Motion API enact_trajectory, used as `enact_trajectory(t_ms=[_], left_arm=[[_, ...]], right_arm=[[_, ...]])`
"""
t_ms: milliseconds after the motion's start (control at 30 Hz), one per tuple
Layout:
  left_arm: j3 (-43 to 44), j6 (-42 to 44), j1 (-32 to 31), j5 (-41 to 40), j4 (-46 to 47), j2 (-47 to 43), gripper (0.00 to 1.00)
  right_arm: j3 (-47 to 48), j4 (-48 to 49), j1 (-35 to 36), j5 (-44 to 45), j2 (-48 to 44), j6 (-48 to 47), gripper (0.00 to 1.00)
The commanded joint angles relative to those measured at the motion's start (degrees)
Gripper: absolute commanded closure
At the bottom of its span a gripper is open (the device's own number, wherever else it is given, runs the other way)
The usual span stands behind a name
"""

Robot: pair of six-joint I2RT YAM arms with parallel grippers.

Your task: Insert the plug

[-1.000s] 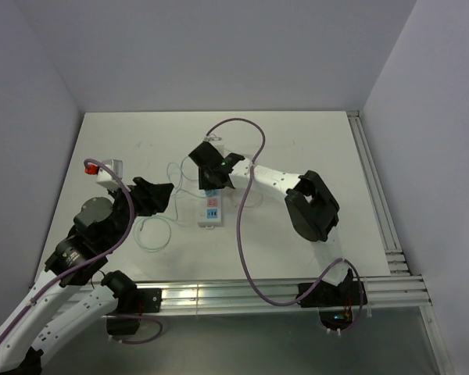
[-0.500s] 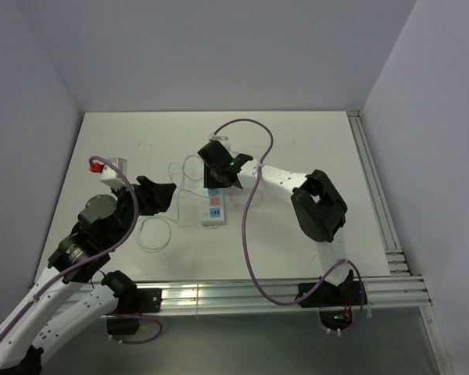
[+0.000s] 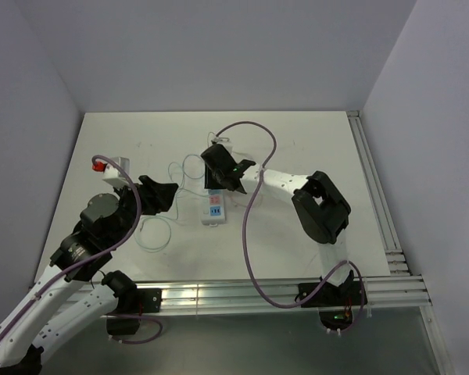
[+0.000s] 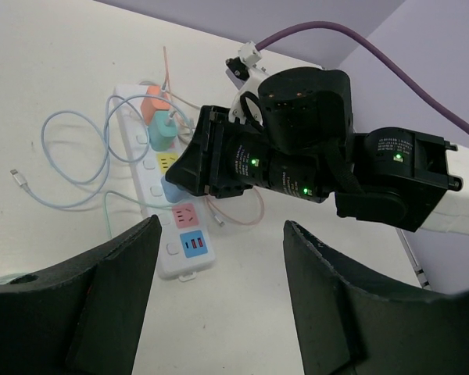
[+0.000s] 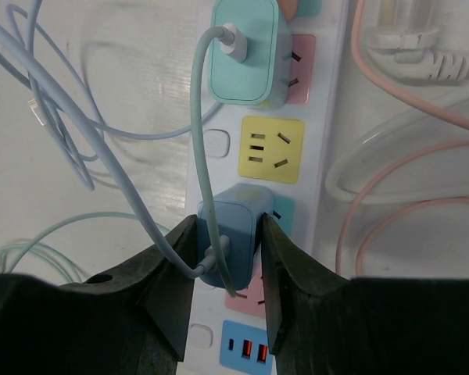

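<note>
A white power strip (image 3: pixel 213 211) with coloured sockets lies mid-table. My right gripper (image 5: pixel 228 258) is shut on a blue plug (image 5: pixel 234 234) that stands on the strip (image 5: pixel 328 195), at the teal socket just below the yellow socket (image 5: pixel 271 149). I cannot tell how deep its pins sit. A teal plug (image 5: pixel 245 55) sits in the pink socket above. My left gripper (image 4: pixel 219 312) is open and empty, above the table near the strip's (image 4: pixel 180 250) USB end. It faces my right gripper (image 4: pixel 199 168).
Light blue cables (image 5: pixel 55 117) loop left of the strip, and one runs across the blue plug. A pink cable (image 5: pixel 399 180) coils on the right. The rail (image 3: pixel 375 203) runs along the table's right edge.
My right gripper has shifted a little to the right over the strip with the blue plug in it. My left arm has crept slightly forward.
</note>
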Motion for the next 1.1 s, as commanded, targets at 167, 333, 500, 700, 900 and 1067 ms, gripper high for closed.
enact_trajectory(t_ms=[167, 333, 500, 700, 900, 1067], left_arm=[[0.36, -0.02, 0.36, 0.61, 1.68, -0.30, 0.30], [0.62, -0.19, 0.36, 1.14, 1.68, 0.23, 0.31], [0.53, -0.90, 0.36, 1.40, 1.95, 0.14, 0.29], [0.80, -2.13, 0.36, -0.35, -0.25, 0.31, 0.27], [0.97, -4.15, 0.36, -1.76, -1.31, 0.93, 0.20], [-0.17, -6.08, 0.62, -0.19, -1.13, 2.77, 0.08]], right_arm=[[-11.86, -6.56, 1.57, 0.72, 6.68, -0.26, 1.00], [-11.24, -4.54, 1.48, 1.87, 2.74, -2.02, 1.00], [-7.20, -4.89, 0.96, 4.33, -0.87, -3.86, 0.88], [-2.54, -4.19, 0.43, 3.98, -3.25, -5.62, 0.49], [-1.48, -3.31, 0.34, 4.42, -7.90, -7.65, 0.25], [-8.67, -2.87, 0.43, 3.37, -18.87, -6.33, 0.00]])
